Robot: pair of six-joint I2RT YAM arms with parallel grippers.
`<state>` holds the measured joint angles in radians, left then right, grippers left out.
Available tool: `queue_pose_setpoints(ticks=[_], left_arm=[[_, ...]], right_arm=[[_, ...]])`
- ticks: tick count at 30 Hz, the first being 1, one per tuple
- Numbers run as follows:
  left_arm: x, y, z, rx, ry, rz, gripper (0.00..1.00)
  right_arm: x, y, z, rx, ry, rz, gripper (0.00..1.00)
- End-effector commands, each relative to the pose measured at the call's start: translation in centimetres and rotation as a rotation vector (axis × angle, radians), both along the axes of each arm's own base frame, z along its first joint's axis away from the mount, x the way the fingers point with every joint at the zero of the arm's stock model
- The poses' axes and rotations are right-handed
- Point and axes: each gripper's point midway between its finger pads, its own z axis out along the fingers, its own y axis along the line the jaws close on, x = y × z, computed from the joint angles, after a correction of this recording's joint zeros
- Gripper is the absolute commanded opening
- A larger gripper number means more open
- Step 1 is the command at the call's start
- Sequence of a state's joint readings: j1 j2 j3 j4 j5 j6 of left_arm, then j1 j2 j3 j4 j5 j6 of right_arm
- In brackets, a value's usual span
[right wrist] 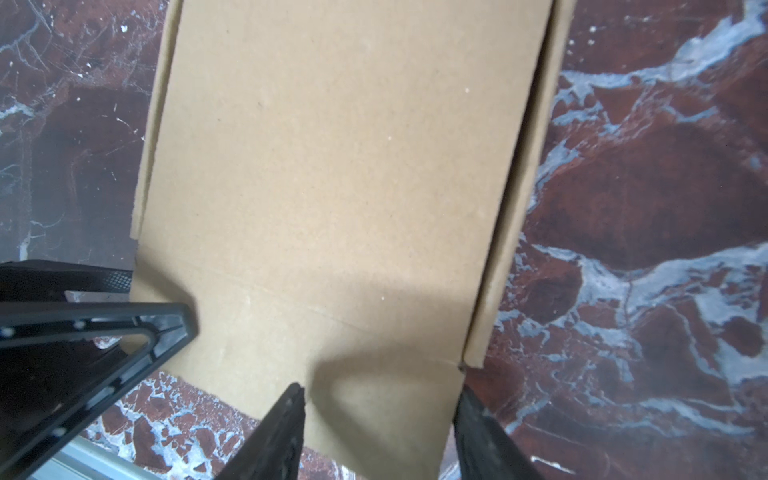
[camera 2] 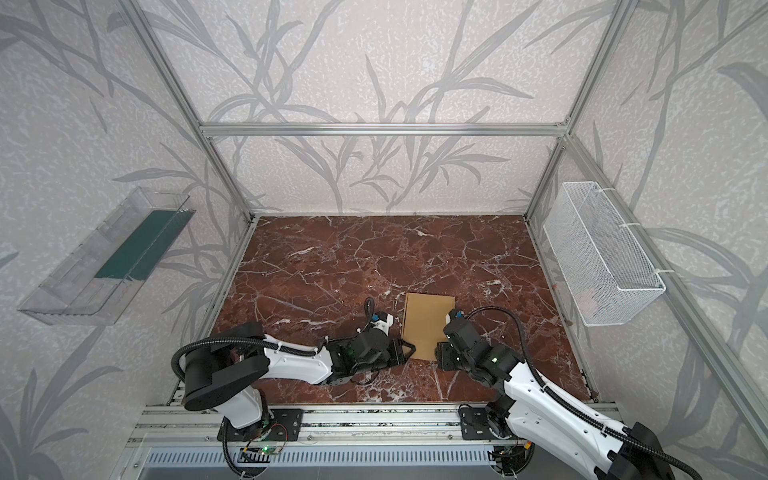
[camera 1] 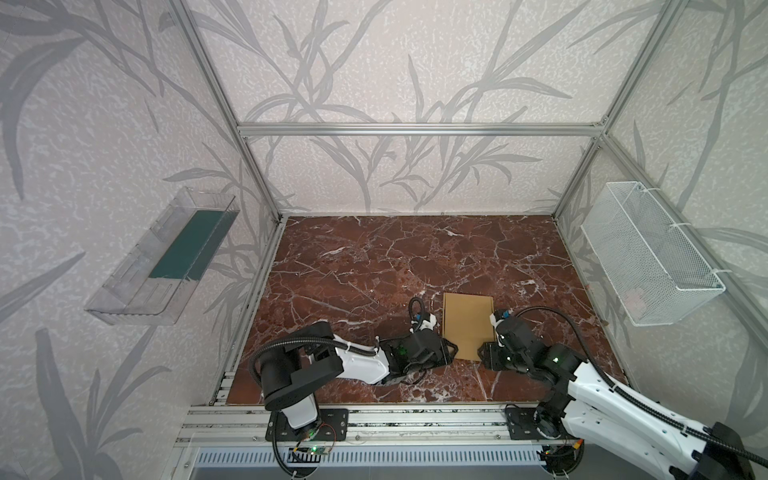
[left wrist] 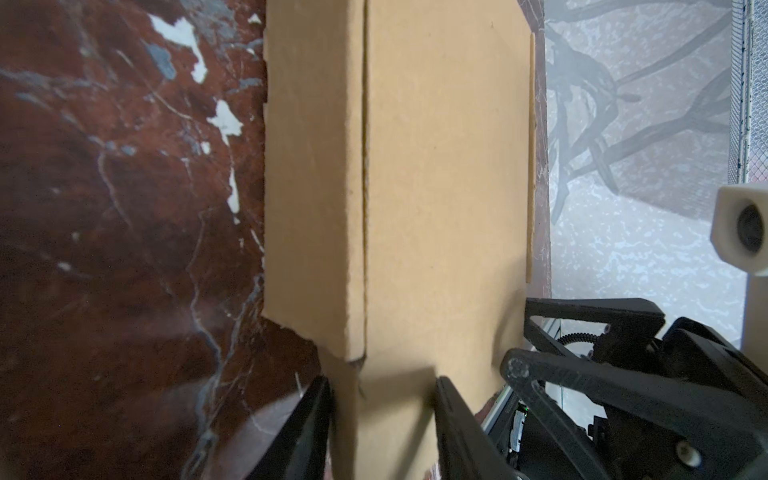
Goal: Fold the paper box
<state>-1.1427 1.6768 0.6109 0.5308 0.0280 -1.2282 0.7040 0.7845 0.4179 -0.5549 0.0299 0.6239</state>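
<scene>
**A:** Where is the paper box (camera 1: 467, 324)?

**B:** It lies flat on the marble tabletop (camera 1: 353, 270), nearer the front edge than the back and a little right of the middle. Its long sides run front to back. Both top views agree (camera 2: 426, 324).

**A:** Is any of it folded up?

**B:** Partly. The left wrist view shows the left side wall (left wrist: 311, 187) standing along one long edge. The right wrist view shows the right side wall (right wrist: 519, 208) raised along the other. The front flap (right wrist: 374, 332) lies flat, pointing at the tabletop's front edge.

**A:** And the arms?

**B:** The left gripper (camera 1: 454, 352) is at the box's front left corner and the right gripper (camera 1: 482, 351) at its front right corner. They face each other across the flap.

**A:** Are they grasping it?

**B:** No. The left gripper (left wrist: 383, 379) has its jaws parted, one finger at the flap's outer edge and the other over the cardboard, with nothing pinched. The right gripper (right wrist: 381, 388) is released in the same way. I cannot tell whether the tips press on the cardboard.

**A:** Anything else?

**B:** A clear bin (camera 1: 162, 257) hangs on the left wall and a white wire basket (camera 1: 648, 257) on the right wall.
</scene>
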Motion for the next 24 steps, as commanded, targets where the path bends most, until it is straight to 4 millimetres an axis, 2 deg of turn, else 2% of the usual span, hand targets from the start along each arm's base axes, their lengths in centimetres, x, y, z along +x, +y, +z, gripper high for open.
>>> queue_pose_setpoints(ticks=[1, 7, 15, 24], left_arm=[[-0.6, 1.0, -0.8, 0.040, 0.011, -0.007, 0.42], [-0.5, 1.5, -0.7, 0.075, -0.002, -0.010, 0.42], [-0.2, 2.0, 0.6, 0.105, -0.037, -0.004, 0.43], [0.0, 2.8, 0.7, 0.136, -0.054, 0.006, 0.43]], right_arm=[[0.2, -0.2, 0.3, -0.011, -0.017, 0.006, 0.57], [0.2, -0.4, 0.5, -0.020, -0.021, 0.000, 0.58], [0.3, -0.2, 0.6, -0.013, -0.018, 0.003, 0.59], [0.1, 0.0, 0.7, 0.005, -0.013, 0.005, 0.59]])
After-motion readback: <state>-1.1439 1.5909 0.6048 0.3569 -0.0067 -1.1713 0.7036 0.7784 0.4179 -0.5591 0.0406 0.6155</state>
